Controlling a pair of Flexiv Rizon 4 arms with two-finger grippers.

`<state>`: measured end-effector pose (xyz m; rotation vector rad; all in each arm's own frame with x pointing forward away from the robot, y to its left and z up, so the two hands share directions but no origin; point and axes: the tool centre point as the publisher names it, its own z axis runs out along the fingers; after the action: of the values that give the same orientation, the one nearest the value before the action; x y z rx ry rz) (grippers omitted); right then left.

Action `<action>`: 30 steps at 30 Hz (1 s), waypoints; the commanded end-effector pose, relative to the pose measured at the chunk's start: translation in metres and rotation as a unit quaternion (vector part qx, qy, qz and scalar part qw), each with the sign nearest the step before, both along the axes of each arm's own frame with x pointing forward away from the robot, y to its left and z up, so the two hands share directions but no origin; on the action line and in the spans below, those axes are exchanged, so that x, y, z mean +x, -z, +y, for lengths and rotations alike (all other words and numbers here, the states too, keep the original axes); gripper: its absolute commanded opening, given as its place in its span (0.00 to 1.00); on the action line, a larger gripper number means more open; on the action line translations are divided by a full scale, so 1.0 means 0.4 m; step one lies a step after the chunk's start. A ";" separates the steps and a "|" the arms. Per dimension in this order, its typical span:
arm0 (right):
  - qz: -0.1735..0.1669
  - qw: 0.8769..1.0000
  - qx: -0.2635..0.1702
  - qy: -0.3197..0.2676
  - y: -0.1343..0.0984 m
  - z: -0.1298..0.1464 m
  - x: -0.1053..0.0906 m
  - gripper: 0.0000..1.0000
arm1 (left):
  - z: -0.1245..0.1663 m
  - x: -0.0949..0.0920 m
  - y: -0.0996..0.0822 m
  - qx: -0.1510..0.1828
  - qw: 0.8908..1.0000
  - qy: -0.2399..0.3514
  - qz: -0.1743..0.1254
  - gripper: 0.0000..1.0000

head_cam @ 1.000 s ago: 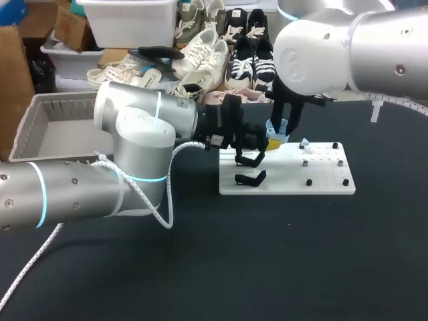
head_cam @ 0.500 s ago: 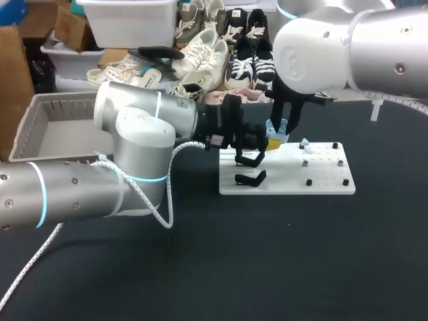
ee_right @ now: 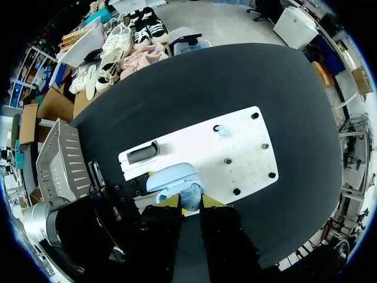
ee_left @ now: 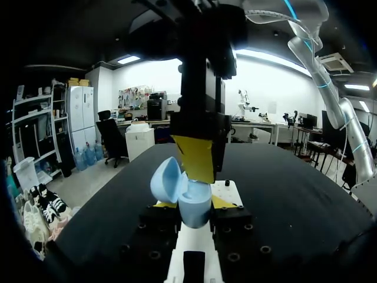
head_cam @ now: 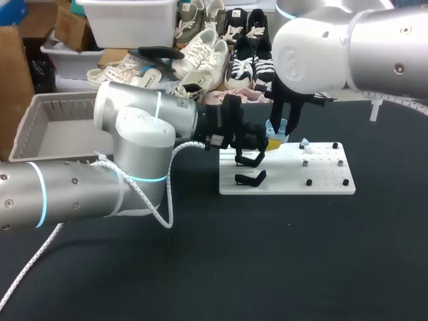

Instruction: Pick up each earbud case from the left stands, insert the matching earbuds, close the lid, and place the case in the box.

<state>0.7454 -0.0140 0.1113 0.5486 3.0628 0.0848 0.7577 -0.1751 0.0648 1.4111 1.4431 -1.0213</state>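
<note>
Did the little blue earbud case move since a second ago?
No. The blue earbud case is in the same spot over the far edge of the white board as before.

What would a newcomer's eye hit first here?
A light-blue earbud case, lid open, is clamped in the left gripper over the white board. The right gripper also holds the case from above, pointing down at it. A grey box sits off to the left.
</note>
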 end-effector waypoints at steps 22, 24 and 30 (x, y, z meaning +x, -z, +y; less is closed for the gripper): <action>0.000 1.000 -0.001 0.000 0.004 0.001 0.007 0.00 | -0.002 0.001 0.001 0.000 1.000 0.000 0.000 0.00; 0.001 1.000 0.000 0.000 0.006 0.001 0.007 0.00 | -0.002 0.001 0.001 0.000 1.000 0.000 0.000 0.00; 0.001 1.000 0.001 0.001 0.007 0.000 0.007 0.24 | -0.002 0.001 0.001 0.000 1.000 0.000 0.000 0.00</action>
<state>0.7475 -0.0143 0.1089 0.5525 3.0629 0.0872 0.7576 -0.1753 0.0646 1.4113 1.4430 -1.0216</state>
